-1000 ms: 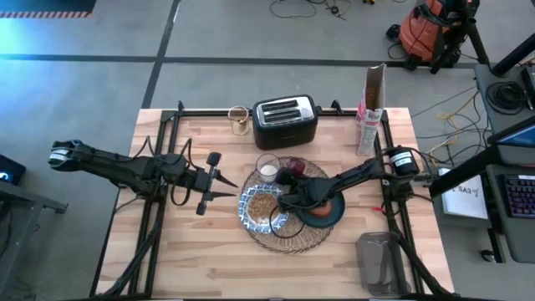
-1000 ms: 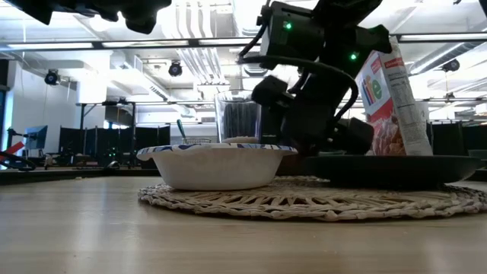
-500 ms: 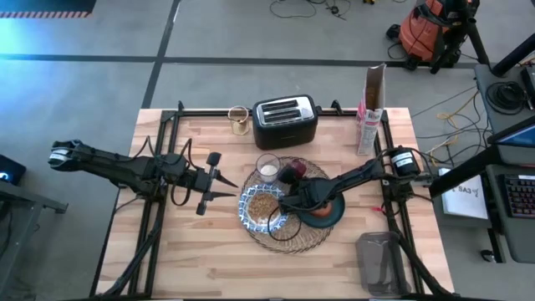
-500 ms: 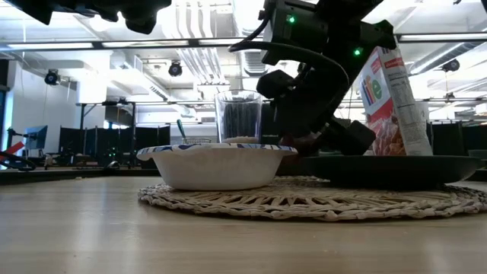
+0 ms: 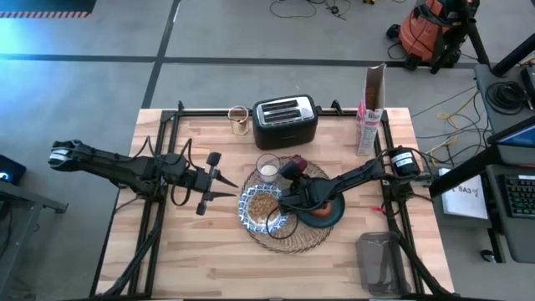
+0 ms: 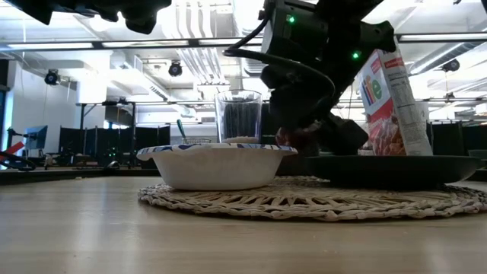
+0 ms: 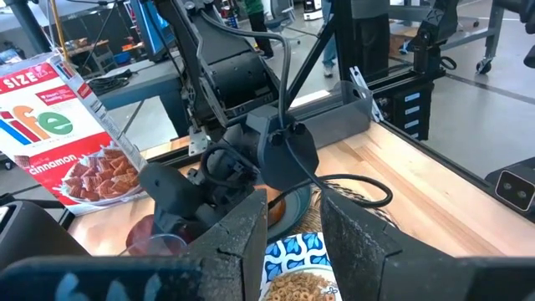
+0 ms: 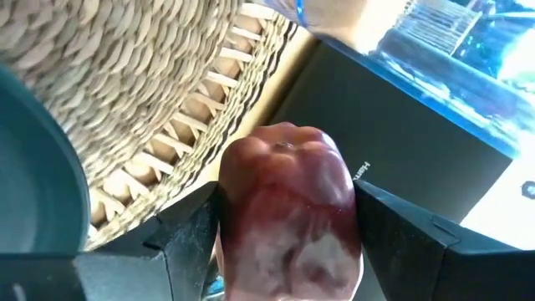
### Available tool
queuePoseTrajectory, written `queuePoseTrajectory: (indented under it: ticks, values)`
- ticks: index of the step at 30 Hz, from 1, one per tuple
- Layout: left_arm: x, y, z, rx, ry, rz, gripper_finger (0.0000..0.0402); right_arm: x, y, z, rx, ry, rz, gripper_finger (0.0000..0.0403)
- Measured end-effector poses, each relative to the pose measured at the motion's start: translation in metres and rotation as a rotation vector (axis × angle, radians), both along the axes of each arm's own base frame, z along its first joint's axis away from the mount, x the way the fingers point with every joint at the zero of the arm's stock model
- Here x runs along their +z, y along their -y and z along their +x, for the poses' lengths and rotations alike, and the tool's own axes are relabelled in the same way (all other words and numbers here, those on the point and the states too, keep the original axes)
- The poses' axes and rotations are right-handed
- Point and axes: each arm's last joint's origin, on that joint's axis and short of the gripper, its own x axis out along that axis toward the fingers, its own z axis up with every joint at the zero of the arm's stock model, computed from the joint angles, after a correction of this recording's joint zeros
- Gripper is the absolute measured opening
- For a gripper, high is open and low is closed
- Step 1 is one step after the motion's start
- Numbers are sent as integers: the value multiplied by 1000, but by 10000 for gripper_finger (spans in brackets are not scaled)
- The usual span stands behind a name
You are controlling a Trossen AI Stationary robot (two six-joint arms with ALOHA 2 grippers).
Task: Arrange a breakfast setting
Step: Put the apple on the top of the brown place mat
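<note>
In the high view, a dark red apple [image 5: 297, 165] is held by the right gripper [image 5: 292, 173] above the large round woven straw placemat [image 5: 288, 237], beside the small clear glass [image 5: 267, 166]; the blue-and-white patterned bowl [image 5: 261, 209] and dark teal plate [image 5: 334, 211] lie just in front of it. The left gripper [image 5: 226, 186], partly open and empty, is parked well apart. In the right wrist view, the apple [image 8: 290, 209] is clamped between both fingers [image 8: 188, 230].
</note>
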Motion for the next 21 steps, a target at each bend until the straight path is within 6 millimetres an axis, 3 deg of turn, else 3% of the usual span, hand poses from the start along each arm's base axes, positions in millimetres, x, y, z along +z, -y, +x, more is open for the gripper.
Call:
queuePoseTrajectory:
  ticks: [11, 21]
  values:
    - [0, 0, 0, 0, 0, 0, 96, 0, 0, 0, 2, -9, 1, 261]
    - [-1, 0, 0, 0, -6, 1, 96, -1, 0, -1, 24, -53, 9, 322]
